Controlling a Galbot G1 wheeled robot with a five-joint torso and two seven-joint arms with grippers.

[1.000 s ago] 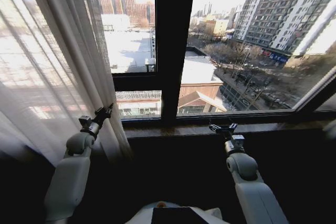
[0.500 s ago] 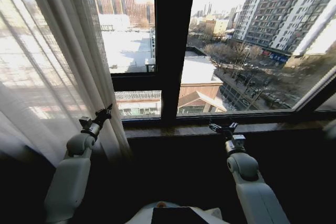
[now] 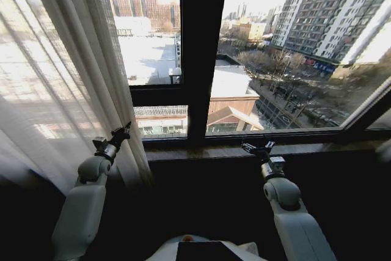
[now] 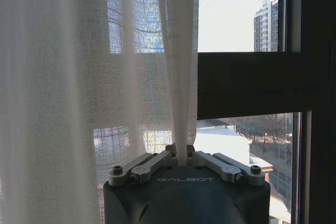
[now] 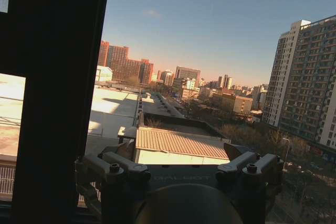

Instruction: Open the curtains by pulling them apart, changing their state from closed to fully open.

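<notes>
I am holding the left gripper (image 4: 182, 157) with fingers pinching the curtains' (image 3: 55, 71) inner edge, bunched at window left. Right gripper (image 3: 257, 147) is idling, fingers wide, near the sill (image 3: 201, 149). Risk: thin sheer fold slipping free under pull.

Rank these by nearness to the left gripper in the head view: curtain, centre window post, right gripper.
1. curtain, pinched in the left gripper, at the window's left.
2. centre window post, middle.
3. right gripper, by the sill on the right.
</notes>
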